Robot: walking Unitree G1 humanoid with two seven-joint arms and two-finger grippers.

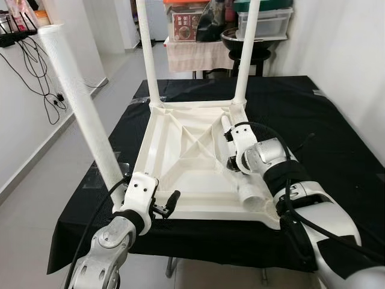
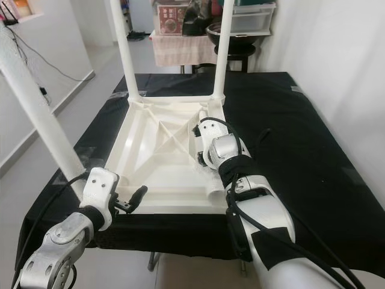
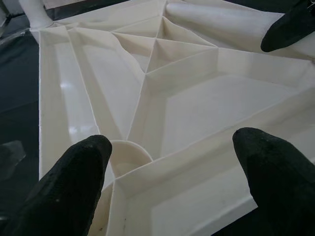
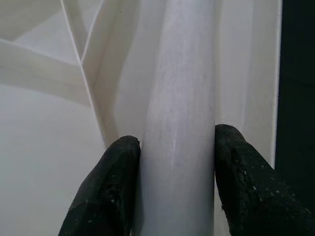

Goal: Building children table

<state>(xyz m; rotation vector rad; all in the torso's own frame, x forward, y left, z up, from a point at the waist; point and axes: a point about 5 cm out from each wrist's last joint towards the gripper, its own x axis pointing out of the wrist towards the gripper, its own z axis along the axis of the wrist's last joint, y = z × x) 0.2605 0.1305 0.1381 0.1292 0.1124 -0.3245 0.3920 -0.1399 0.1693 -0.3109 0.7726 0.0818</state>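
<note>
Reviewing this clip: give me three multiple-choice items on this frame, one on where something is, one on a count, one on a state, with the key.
1. Where does the loose table leg lie?
A. inside the upturned tabletop
B. on the floor
C. on the far stool

2. How many legs stand upright in the tabletop?
A. one
B. three
C. four

3. What state is the right hand in?
A. open above the cloth
B. shut on the loose table leg
C. holding a cable

Key: 1 A, the leg rests along the tabletop's right side in the eye views. 2 B, three white posts rise from corners. 3 B, the right wrist view shows both fingers pressed against the leg. The left hand is open.
</note>
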